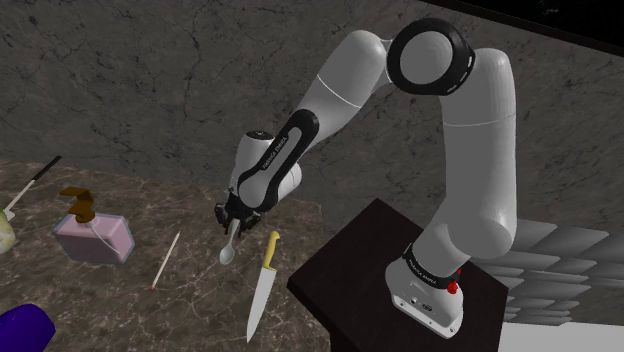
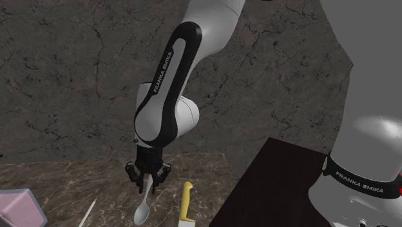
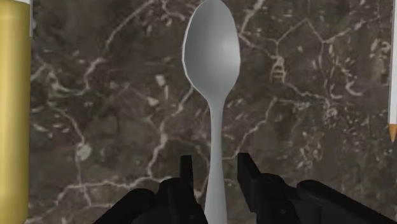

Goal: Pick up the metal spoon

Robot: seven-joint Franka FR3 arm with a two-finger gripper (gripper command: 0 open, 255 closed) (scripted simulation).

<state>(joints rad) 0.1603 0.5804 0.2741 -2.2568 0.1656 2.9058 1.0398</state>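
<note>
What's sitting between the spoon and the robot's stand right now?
A yellow-handled knife lies on the counter between the spoon and the stand, per the shoulder view.

Light: dim overall, wall and counter murky.
Arm: bright on top, grey-shaded underneath.
Spoon: soft sheen across the bowl.

Cutlery: one grey spoon and one yellow-handled knife are counted. One thin pale stick is recorded. One pink bottle with a brown pump top is listed. One slender black-tipped utensil is entered, and one pale rounded object beside it, its kind not determined. One dark blue object is noted, likewise unidentified. Equipment: one white arm, one black gripper with two jaws, one dark stand and one marbled bench are tallied.
</note>
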